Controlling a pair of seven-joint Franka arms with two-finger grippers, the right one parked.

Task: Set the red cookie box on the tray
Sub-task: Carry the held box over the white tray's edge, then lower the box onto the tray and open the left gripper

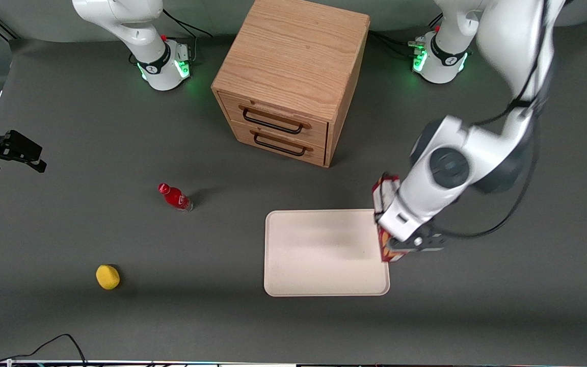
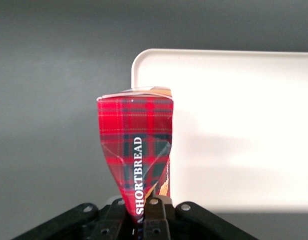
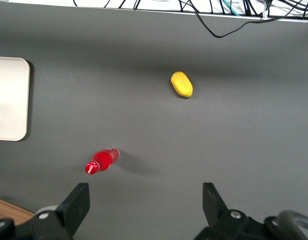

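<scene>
The red cookie box (image 2: 136, 150), a red tartan carton lettered SHORTBREAD, is pinched and creased between my fingers. My gripper (image 2: 141, 210) is shut on it. In the front view the gripper (image 1: 400, 250) holds the box (image 1: 384, 191) in the air above the tray's edge toward the working arm's end; the arm hides most of the carton. The cream-white tray (image 1: 319, 252) lies flat on the dark table, nearer to the front camera than the wooden drawer unit. The wrist view shows the tray (image 2: 234, 130) beneath and beside the box.
A wooden two-drawer cabinet (image 1: 288, 76) stands farther from the front camera than the tray. A small red bottle (image 1: 175, 197) and a yellow lemon-like object (image 1: 107, 277) lie toward the parked arm's end of the table.
</scene>
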